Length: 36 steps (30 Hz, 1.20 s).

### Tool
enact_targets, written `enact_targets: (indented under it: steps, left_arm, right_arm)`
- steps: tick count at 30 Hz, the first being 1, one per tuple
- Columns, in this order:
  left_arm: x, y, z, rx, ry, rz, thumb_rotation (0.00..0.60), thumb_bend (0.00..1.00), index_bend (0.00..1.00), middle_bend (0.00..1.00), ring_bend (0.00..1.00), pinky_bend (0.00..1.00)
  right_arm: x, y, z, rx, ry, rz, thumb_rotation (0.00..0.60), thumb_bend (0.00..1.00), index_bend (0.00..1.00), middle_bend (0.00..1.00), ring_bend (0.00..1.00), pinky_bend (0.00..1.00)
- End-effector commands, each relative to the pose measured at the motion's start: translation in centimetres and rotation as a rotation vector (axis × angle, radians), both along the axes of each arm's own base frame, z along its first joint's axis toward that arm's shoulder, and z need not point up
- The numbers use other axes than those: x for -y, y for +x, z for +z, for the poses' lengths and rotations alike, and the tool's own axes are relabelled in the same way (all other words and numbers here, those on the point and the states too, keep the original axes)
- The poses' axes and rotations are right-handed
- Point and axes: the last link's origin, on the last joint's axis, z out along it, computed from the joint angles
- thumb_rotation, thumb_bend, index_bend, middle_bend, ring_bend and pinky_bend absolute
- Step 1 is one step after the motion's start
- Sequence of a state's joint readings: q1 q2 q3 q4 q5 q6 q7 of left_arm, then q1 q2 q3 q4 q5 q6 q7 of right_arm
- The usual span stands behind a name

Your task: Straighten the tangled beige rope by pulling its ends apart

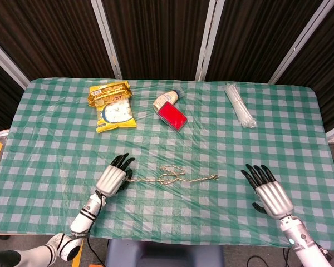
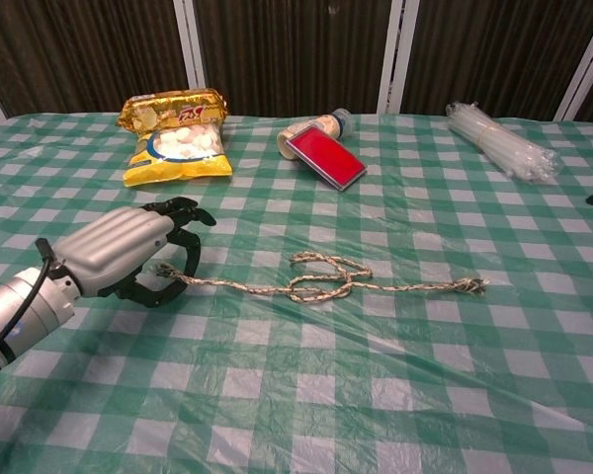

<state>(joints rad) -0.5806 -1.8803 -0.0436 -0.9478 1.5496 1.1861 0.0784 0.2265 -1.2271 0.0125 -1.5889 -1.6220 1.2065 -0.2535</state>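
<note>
**Left hand has one rope end, right hand is empty**

Your left hand point(image 2: 128, 252) has its fingers curled over and is pinching the near end of the beige rope point(image 2: 321, 284) between thumb and fingers. You can see that best in the chest view, where the cord runs straight out of the grip. From there the rope lies on the green checked tablecloth point(image 1: 222, 139), heading toward 3 o'clock. It has a loose loopy tangle around its middle and a frayed free end lying on the cloth.

Your right hand point(image 1: 269, 192) is well apart from that free end, further out at 3 o'clock. Its fingers are spread and it holds nothing. In the chest view only a dark fingertip pokes in at the right edge.

Up at 12 o'clock sit a yellow snack bag point(image 1: 113, 105), a bottle point(image 1: 168, 99) partly covered by a red case point(image 1: 172, 116), and a clear plastic bundle point(image 1: 239, 105). I can't read any labels.
</note>
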Motion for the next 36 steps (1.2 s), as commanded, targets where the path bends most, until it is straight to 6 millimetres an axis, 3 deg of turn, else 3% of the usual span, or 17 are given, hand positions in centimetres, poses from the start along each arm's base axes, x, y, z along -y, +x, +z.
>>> enact_targets:
  steps: [1, 6, 11, 17, 25, 36]
  left_arm:
    - [0.1, 0.0, 0.1, 0.000, 0.001, -0.001, 0.600, 0.44, 0.62, 0.14, 0.02, 0.15]
    - [0.1, 0.0, 0.2, 0.004, -0.002, 0.001, 0.600, 0.45, 0.62, 0.14, 0.02, 0.15]
    - [0.1, -0.2, 0.3, 0.003, -0.003, 0.005, 0.600, 0.45, 0.62, 0.14, 0.02, 0.15]
    - [0.0, -0.5, 0.5, 0.005, 0.000, 0.013, 0.600, 0.45, 0.62, 0.14, 0.03, 0.15]
    - [-0.1, -0.5, 0.6, 0.005, -0.001, 0.014, 0.600, 0.45, 0.62, 0.14, 0.03, 0.15]
    - [-0.2, -0.8, 0.5, -0.002, -0.006, 0.023, 0.600, 0.45, 0.62, 0.14, 0.03, 0.15]
  right_arm:
    - [4.2, 1.9, -2.3, -0.023, 0.038, 0.035, 0.600, 0.27, 0.38, 0.00, 0.00, 0.00]
    - [6.9, 3.3, -5.6, -0.065, 0.071, 0.075, 0.600, 0.27, 0.53, 0.00, 0.00, 0.00]
    - [8.1, 4.2, -7.9, -0.100, 0.074, 0.104, 0.600, 0.30, 0.57, 0.00, 0.00, 0.00]
    - [9.3, 5.0, -9.9, -0.092, 0.070, 0.108, 0.600, 0.40, 0.61, 0.00, 0.00, 0.00]
    - [9.9, 5.3, -11.5, -0.101, 0.108, 0.090, 0.600, 0.41, 0.61, 0.00, 0.00, 0.00]
    - [10.0, 5.4, -12.1, -0.102, 0.126, 0.068, 0.600, 0.41, 0.60, 0.00, 0.00, 0.00]
